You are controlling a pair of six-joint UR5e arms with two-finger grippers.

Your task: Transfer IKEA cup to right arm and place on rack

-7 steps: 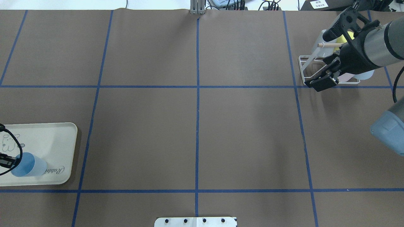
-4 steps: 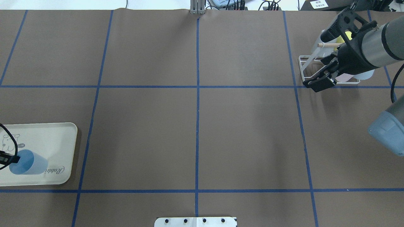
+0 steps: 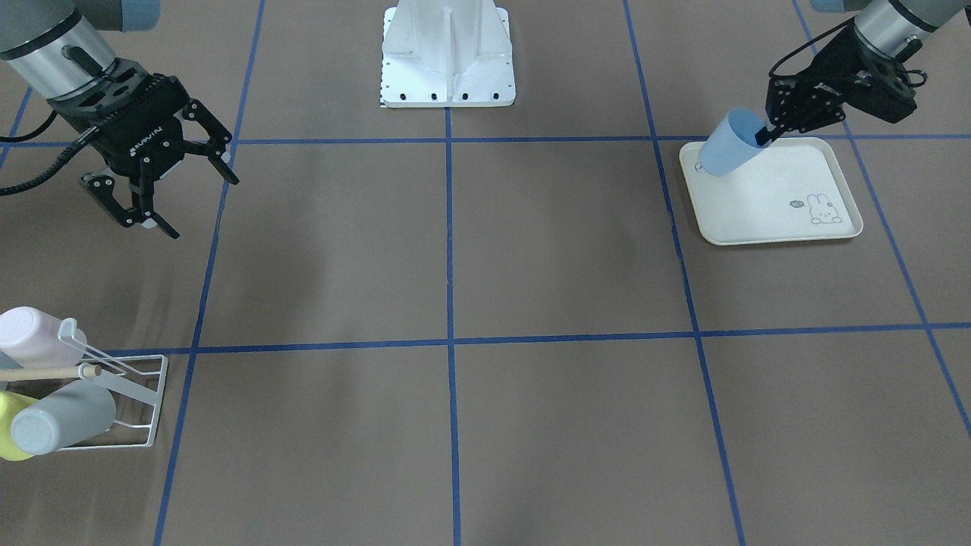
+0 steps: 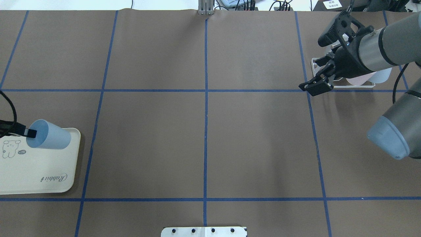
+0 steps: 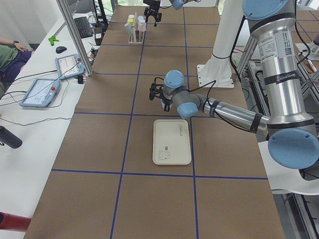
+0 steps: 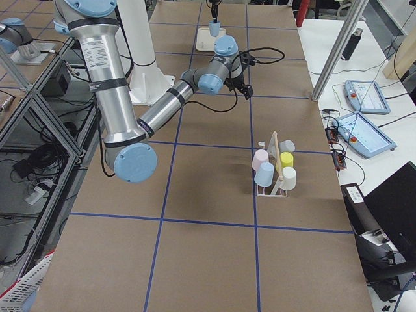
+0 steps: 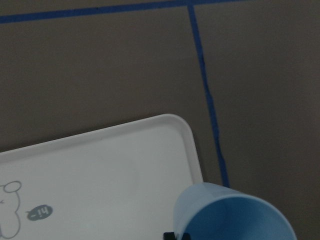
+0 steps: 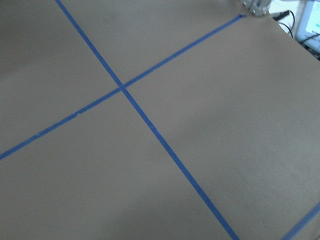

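The light blue IKEA cup (image 4: 49, 139) (image 3: 730, 142) hangs tilted over the far corner of the cream tray (image 4: 39, 171). My left gripper (image 4: 31, 133) (image 3: 766, 136) is shut on its rim, one finger inside the mouth. In the left wrist view the cup (image 7: 235, 215) fills the bottom right corner. My right gripper (image 4: 314, 87) (image 3: 201, 205) stands open and holds nothing, just left of the white wire rack (image 3: 121, 387) (image 4: 348, 86). The rack (image 6: 276, 169) holds several cups around its wooden dowel.
The tray (image 3: 781, 205) with the rabbit print bears nothing else. Blue tape lines divide the brown table. The robot's white base plate (image 3: 447, 68) sits at the near edge. Tablets and cables lie past the table's far side.
My left gripper has lifted the cup off the tray and carried it towards the tray's far corner. The right gripper has moved left, away from the rack.
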